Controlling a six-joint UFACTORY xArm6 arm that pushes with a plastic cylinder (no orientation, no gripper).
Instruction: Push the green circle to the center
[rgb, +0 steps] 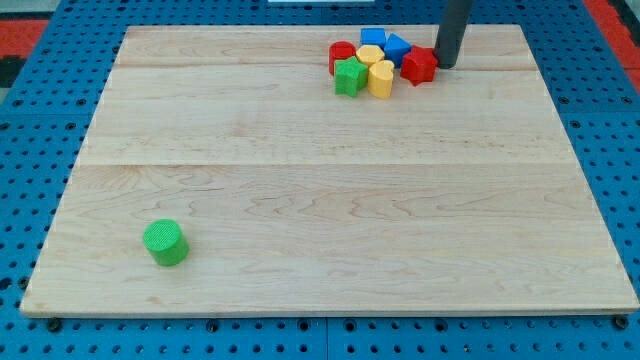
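The green circle (165, 242) is a short green cylinder that stands alone near the bottom left of the wooden board (330, 200). My tip (446, 65) is at the top right of the board, far from the green circle. It stands just to the right of a red block (419, 66) at the edge of a cluster of blocks, touching it or nearly so.
The cluster at the top holds a green star-like block (349, 75), a yellow block (380, 78), another yellow block (370, 55), two red blocks (341, 55), and two blue blocks (373, 38) (396, 46). Blue pegboard (40, 150) surrounds the board.
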